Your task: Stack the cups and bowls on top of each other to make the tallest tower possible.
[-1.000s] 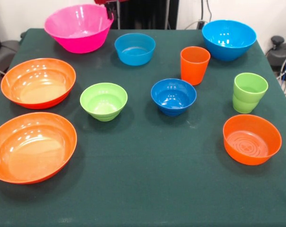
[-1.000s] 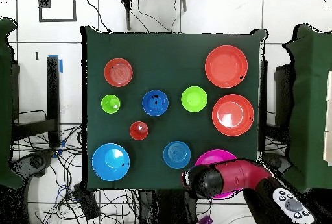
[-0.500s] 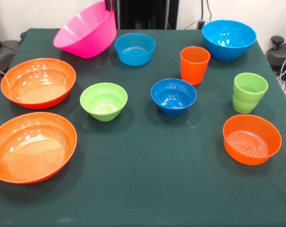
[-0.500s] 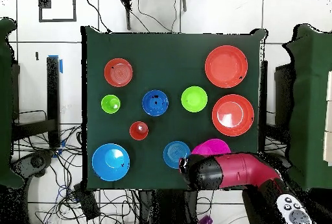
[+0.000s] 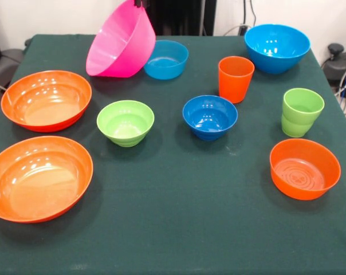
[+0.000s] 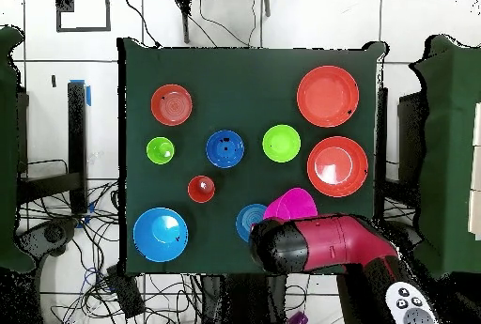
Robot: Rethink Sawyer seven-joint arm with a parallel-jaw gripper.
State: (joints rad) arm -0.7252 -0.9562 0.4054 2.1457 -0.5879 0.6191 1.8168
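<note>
- Hanging tilted in the air at the table's far side is the big pink bowl [image 5: 122, 41], its rim held at the top edge of the front view, its opening turned toward the left.
- The gripper [image 5: 140, 3] shows only as a dark tip at that rim; it seems closed on the bowl, though the fingers are hardly visible.
- Just beside the pink bowl stands a sky blue bowl [image 5: 166, 59], partly covered by it.
- The two wide orange bowls [image 5: 46, 100] lie at the left, the farther one close to the pink one.
- The orange cup [image 5: 235, 78] and the green cup [image 5: 301, 112] stand upright on the right.
</note>
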